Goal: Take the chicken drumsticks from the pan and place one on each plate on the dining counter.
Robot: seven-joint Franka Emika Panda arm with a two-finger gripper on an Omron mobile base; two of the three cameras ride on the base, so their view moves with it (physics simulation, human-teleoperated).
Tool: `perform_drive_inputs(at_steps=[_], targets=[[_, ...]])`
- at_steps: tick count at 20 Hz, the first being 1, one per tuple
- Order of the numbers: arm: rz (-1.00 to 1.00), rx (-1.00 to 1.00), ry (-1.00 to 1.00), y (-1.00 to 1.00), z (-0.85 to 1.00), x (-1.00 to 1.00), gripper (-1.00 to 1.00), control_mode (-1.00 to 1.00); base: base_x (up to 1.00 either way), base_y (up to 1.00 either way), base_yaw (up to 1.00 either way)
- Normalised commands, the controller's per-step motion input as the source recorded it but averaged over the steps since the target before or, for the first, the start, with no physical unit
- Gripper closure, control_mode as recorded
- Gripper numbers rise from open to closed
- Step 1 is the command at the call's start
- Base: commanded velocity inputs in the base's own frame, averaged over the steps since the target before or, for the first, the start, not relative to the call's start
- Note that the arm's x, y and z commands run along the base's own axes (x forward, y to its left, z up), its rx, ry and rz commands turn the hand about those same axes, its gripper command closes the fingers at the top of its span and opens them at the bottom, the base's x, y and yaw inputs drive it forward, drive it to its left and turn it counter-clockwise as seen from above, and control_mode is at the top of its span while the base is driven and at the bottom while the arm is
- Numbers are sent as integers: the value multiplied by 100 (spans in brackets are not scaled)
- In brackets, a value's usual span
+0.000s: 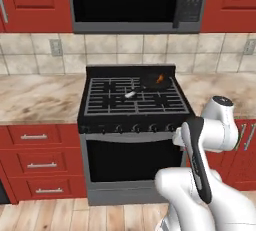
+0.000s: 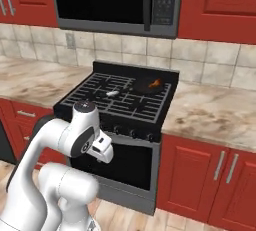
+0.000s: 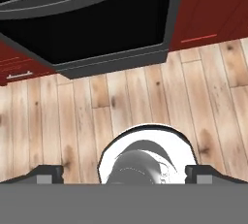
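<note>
The small dark pan [image 1: 153, 81] sits on the stove's back right burner, its pale handle tip [image 1: 130, 95] pointing toward the front left. An orange-brown piece of chicken drumsticks [image 1: 160, 78] lies inside it; how many are there is too small to tell. The right base view has the same pan [image 2: 148, 85] and drumstick [image 2: 155, 82]. My gripper [image 3: 125, 177] hangs low in front of the oven door, well below and in front of the pan. It points down at the wooden floor, open and empty. The plates and the dining counter are out of view.
A black stove [image 1: 135, 100] with grates stands between marbled countertops [image 1: 40, 97] over red cabinets [image 2: 210, 175]. A microwave [image 1: 135, 2] hangs above it. The oven door [image 3: 92, 29] and the wooden floor [image 3: 145, 97] lie beneath my hand.
</note>
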Motion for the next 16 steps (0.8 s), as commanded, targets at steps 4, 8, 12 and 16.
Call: perform_drive_inputs(at_steps=[4,8,12,16], targets=[[0,0,0,0,0,0,-100,100,86,-42,29],[0,0,0,0,0,0,-100,100,61,-44,26],[0,0,0,0,0,0,-100,100,49,-48,24],[0,0,0,0,0,0,-100,100,41,-53,23]])
